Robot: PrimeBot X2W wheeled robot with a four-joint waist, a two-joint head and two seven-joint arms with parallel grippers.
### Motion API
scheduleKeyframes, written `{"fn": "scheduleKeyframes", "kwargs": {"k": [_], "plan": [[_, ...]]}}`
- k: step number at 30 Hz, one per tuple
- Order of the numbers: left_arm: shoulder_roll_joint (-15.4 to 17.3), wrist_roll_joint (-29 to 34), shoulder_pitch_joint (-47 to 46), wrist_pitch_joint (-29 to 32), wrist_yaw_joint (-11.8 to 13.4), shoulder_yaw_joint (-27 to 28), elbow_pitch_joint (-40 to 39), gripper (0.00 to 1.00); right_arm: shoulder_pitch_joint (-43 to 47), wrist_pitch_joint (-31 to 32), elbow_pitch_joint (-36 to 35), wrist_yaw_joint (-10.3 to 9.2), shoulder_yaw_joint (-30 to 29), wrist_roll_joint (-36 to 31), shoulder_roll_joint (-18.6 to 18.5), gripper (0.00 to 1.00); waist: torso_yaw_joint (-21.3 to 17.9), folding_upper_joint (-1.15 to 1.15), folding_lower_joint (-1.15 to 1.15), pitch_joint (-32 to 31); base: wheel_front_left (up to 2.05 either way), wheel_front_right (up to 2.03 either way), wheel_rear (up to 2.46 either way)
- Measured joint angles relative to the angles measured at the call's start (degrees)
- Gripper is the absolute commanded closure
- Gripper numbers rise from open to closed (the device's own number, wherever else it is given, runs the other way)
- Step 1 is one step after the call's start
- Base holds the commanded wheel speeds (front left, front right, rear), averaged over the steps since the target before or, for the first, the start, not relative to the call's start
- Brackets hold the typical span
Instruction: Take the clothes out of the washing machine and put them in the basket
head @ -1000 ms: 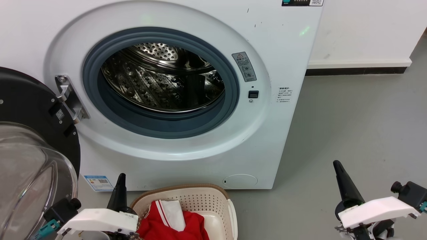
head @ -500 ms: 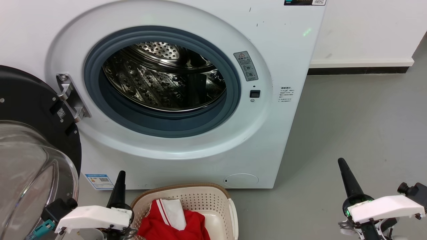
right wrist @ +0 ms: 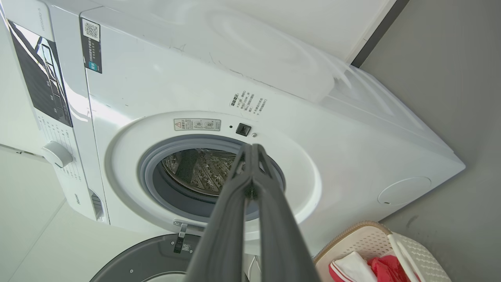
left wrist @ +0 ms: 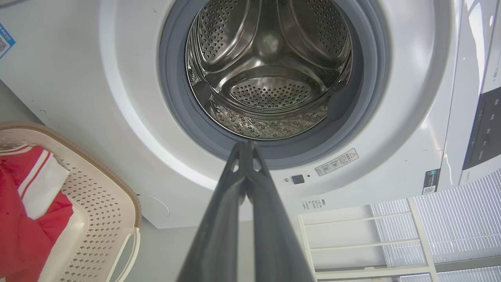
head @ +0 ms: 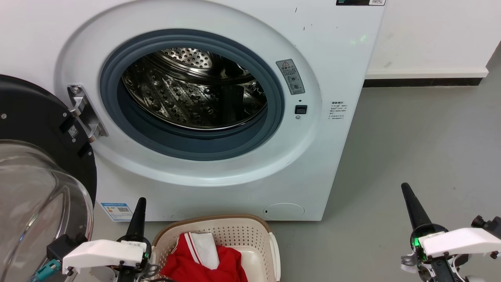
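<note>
**A:** Where are the clothes [head: 195, 263]?

**B:** In the basket [head: 238, 232], which stands on the floor [head: 411, 137] just in front of the washing machine [head: 328, 156], below its porthole. The red fabric is heaped in the part of the basket farther from the washing machine, with a white panel and thin white stripes showing on top.

**A:** And the drum [head: 195, 94]?

**B:** Shiny perforated steel all round, seen through the grey rim [head: 188, 148].

**A:** The door [head: 35, 117]?

**B:** Swung wide open on the washing machine's hinge side. Its black frame and glass bowl face outward.

**A:** What about the left gripper [head: 140, 203]?

**B:** It hangs low in front of the washing machine, between the open door and the basket, just beside the basket's rim. Its two dark fingers are pressed together with nothing between them. They point toward the washing machine, and in the left wrist view the tips lie over the lower grey rim.

**A:** And the right gripper [head: 405, 188]?

**B:** It is out past the washing machine's latch side, over the grey floor and well apart from the basket. Its fingers are closed tip to tip and hold nothing. They too point toward the washing machine's front.
</note>
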Motion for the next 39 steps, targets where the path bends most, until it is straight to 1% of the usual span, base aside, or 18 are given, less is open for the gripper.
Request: {"fn": "scheduleKeyframes", "kwargs": {"k": [19, 39], "plan": [[-0.03, -9.77, -1.24, 2.24, -1.30, 1.15, 0.99, 1.00, -1.00, 1.43, 1.08, 0.00, -1.57, 9.87, 0.01, 1.00, 0.41, 0.00, 0.00, 0.31, 0.00, 0.00, 0.00], [-0.07, -18.02, -2.35, 4.03, -2.16, 2.16, 1.86, 1.00, -1.68, 2.80, 1.97, 0.00, -3.02, 18.29, 0.10, 1.00, 0.81, 0.00, 0.00, 0.63, 0.00, 0.00, 0.00]]}}
